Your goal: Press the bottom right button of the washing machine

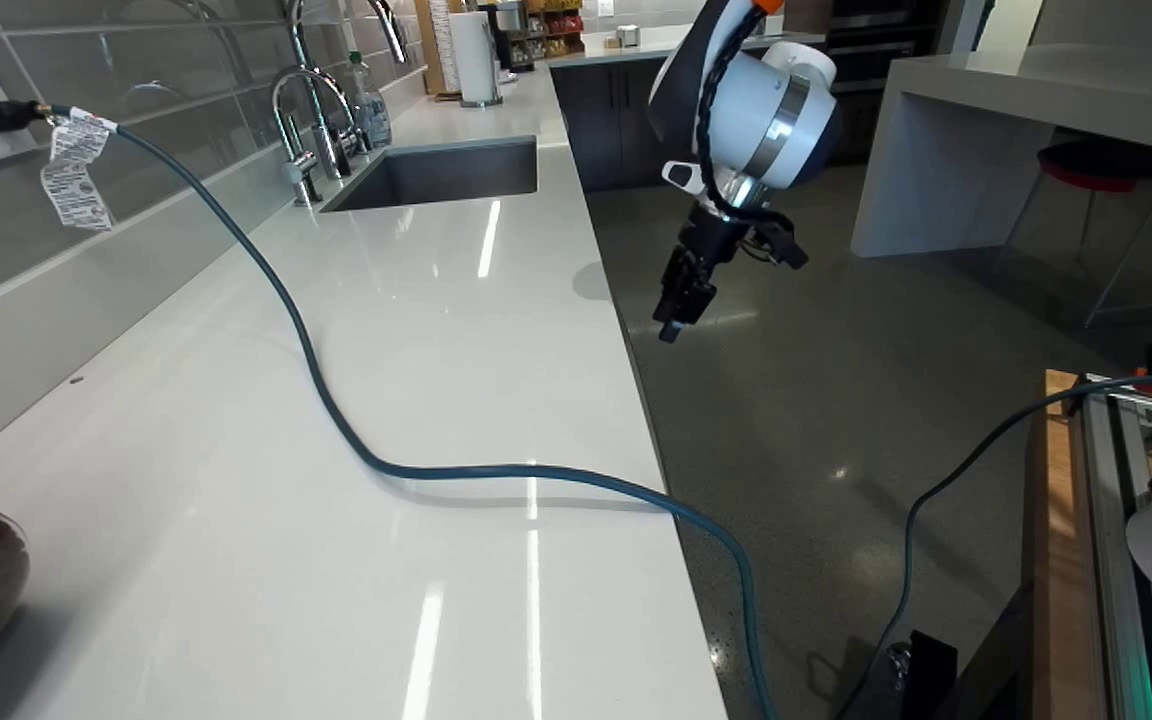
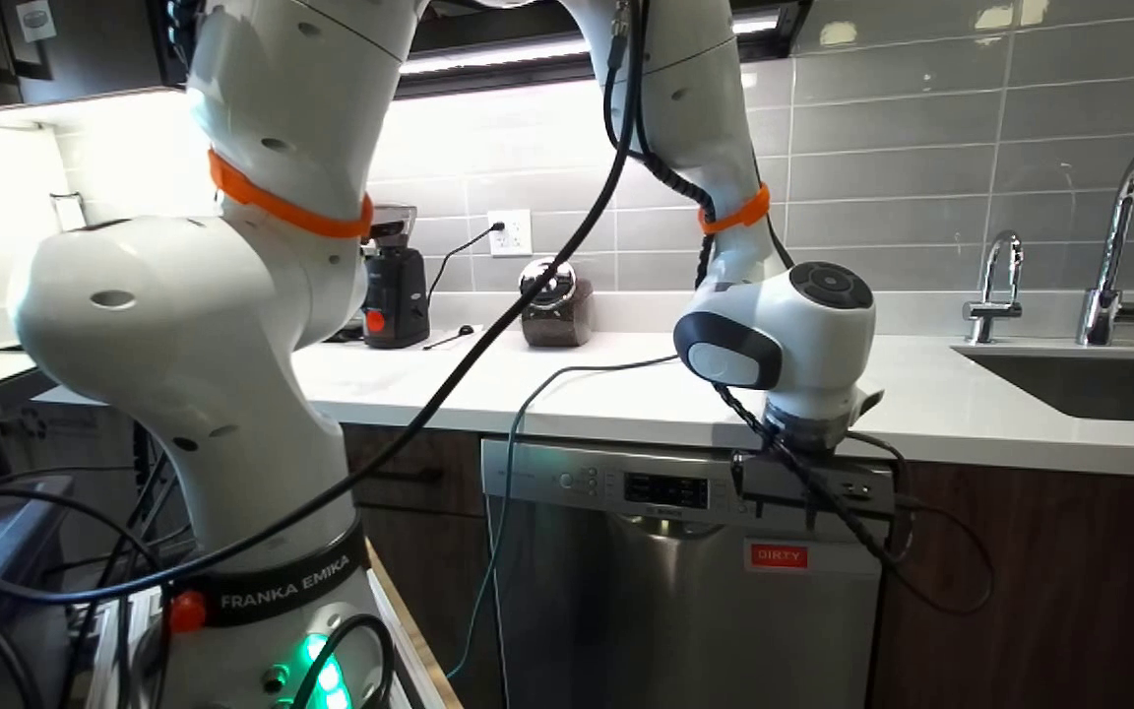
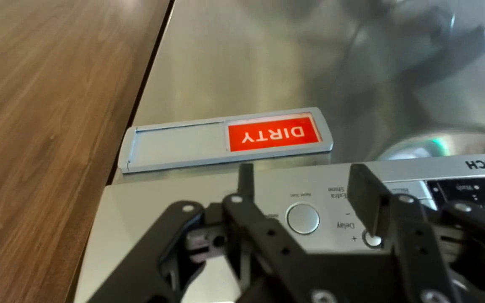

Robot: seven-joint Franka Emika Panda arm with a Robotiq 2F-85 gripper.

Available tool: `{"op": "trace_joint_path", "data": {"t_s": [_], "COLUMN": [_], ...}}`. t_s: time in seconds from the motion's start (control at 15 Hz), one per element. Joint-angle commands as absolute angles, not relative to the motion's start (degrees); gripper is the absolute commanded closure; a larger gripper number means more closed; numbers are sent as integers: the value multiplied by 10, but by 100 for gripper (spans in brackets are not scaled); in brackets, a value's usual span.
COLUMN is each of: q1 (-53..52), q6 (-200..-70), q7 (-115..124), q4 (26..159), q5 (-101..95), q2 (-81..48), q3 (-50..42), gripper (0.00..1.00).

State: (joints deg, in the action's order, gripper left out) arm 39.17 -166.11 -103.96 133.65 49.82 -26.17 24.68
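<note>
The machine is a steel Bosch appliance (image 2: 626, 611) under the counter; its steel door (image 3: 234, 80) also shows in the wrist view, which stands upside down. Its silver control panel (image 3: 141, 210) has a large round button (image 3: 303, 218) that appears between my fingers. A small round button (image 3: 371, 240) labelled Delay is partly hidden behind a finger. I cannot tell contact with the panel. My gripper (image 3: 302, 176) is open and empty, in front of the panel's right end. It points down beside the counter edge in an exterior view (image 1: 673, 322); its fingers are mostly hidden in an exterior view (image 2: 808, 487).
A red DIRTY sign (image 3: 274, 134) sits on the door just below the panel. The white counter (image 1: 496, 380) overhangs the machine. A teal cable (image 1: 456, 471) crosses it and hangs down. Wooden cabinet front (image 3: 49, 126) adjoins the machine. A loose black cable (image 2: 961, 601) hangs near the gripper.
</note>
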Motion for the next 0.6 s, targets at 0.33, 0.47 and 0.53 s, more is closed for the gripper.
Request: {"op": "trace_joint_path", "data": {"t_s": [0.33, 0.47, 0.53], "q1": [257, 223, 208], "q6": [-1662, -1656, -1653], "q7": [-860, -813, -792], "q4": [1404, 1413, 1416], "q5": [336, 290, 269], "q2": [-183, -170, -165], "q3": [114, 79, 62], "gripper": [0, 0, 0]}}
